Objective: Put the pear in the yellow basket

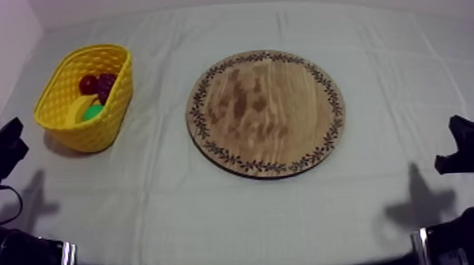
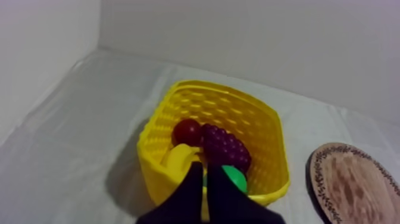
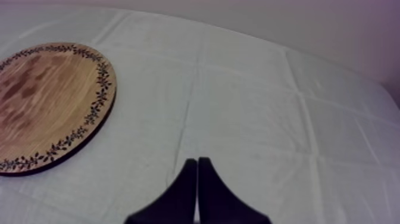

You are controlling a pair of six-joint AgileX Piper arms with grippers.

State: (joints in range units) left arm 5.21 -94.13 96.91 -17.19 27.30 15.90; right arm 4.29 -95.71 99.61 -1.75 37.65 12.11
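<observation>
The green pear (image 1: 93, 112) lies inside the yellow basket (image 1: 102, 128) at the table's far left, beside a banana (image 1: 78, 108), grapes (image 1: 105, 85) and a small red fruit (image 1: 87, 83). In the left wrist view the pear (image 2: 237, 177) sits just beyond my left gripper (image 2: 204, 168), whose fingers lie together as a narrow wedge over the basket's (image 2: 178, 98) near wall. The round wooden board (image 1: 265, 112) sits mid-table, its wood face bare. My right gripper (image 3: 197, 161) is shut on nothing, over bare cloth to the right of the board (image 3: 47, 101).
Both arms sit low at the table's front corners, the left gripper (image 1: 4, 148) and the right gripper (image 1: 462, 143) well back from the board. White walls close the back and left of the table.
</observation>
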